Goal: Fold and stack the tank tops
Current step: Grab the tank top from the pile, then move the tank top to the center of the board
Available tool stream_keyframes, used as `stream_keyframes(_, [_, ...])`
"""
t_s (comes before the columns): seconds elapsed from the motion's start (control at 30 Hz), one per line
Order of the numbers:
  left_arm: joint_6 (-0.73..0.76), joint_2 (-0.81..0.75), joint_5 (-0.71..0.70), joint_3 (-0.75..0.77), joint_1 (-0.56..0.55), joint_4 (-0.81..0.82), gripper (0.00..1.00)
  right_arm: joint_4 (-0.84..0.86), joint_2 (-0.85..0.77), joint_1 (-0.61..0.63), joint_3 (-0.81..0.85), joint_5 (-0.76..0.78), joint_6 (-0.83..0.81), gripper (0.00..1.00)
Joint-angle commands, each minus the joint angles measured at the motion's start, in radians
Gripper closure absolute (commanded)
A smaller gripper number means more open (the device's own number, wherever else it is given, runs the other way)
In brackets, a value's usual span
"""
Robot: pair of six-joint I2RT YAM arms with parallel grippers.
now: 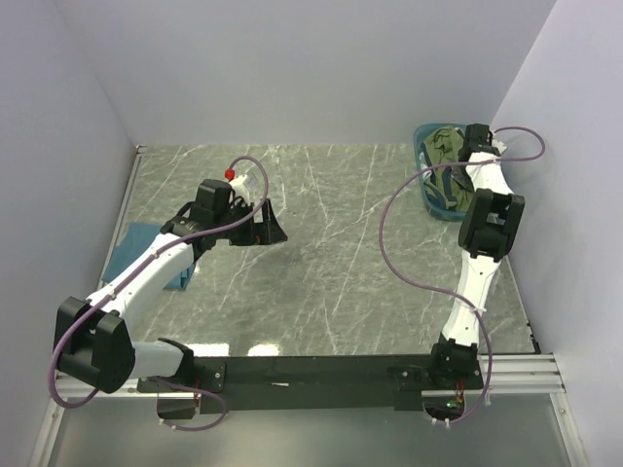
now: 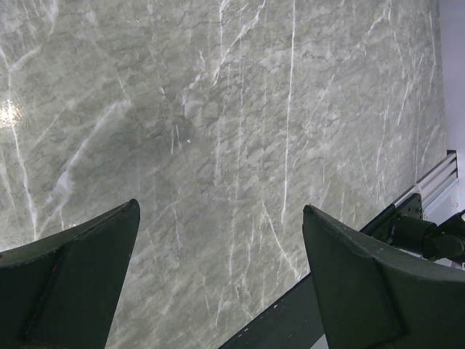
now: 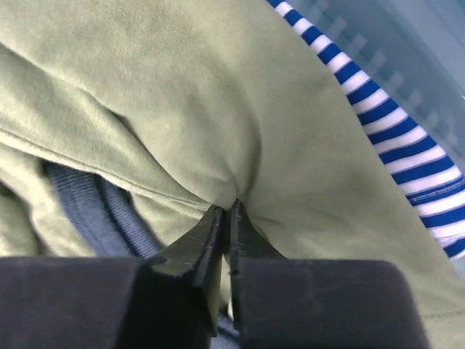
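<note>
The teal-blue tank top [image 1: 146,253] lies folded at the table's left edge, partly under my left arm. The olive-green tank top [image 1: 446,148] sits bunched in the teal basket [image 1: 424,136] at the far right; in the right wrist view it [image 3: 218,94] fills the frame. The striped tank top [image 3: 396,138] shows beside it. My right gripper [image 3: 227,207] is down in the basket, shut on a pinch of the olive-green cloth. My left gripper [image 1: 263,226] is open and empty above bare table; its fingers [image 2: 80,283] frame only marble.
The grey marble table [image 1: 331,253] has white walls on the left, far and right sides. A black rail [image 1: 321,370] with the arm bases runs along the near edge. Purple cables loop off both arms.
</note>
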Motion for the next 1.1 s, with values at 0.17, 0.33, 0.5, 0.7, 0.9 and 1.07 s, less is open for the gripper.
stream_keyframes(0.17, [0.02, -0.005, 0.021, 0.001, -0.002, 0.035, 0.01, 0.012, -0.201, 0.013, 0.006, 0.012, 0.038, 1.0])
stream_keyframes(0.33, [0.023, -0.014, 0.013, -0.004, -0.002, 0.036, 0.01, 0.071, -0.35, 0.063, -0.014, 0.045, 0.054, 1.0])
stream_keyframes(0.5, [0.028, -0.027, 0.001, -0.004, -0.001, 0.038, 0.01, 0.132, -0.508, 0.124, -0.002, 0.074, 0.071, 1.0])
stream_keyframes(0.7, [0.023, -0.039, -0.01, -0.005, 0.013, 0.041, 0.01, 0.187, -0.653, 0.272, 0.154, 0.068, 0.007, 1.0])
stream_keyframes(0.9, [0.019, -0.071, -0.043, -0.013, 0.044, 0.041, 0.01, 0.264, -0.743, 0.51, 0.3, 0.105, -0.116, 1.0])
stream_keyframes(1.07, [0.002, -0.091, -0.053, -0.022, 0.09, 0.05, 0.01, 0.282, -0.84, 0.63, 0.174, 0.105, -0.134, 1.0])
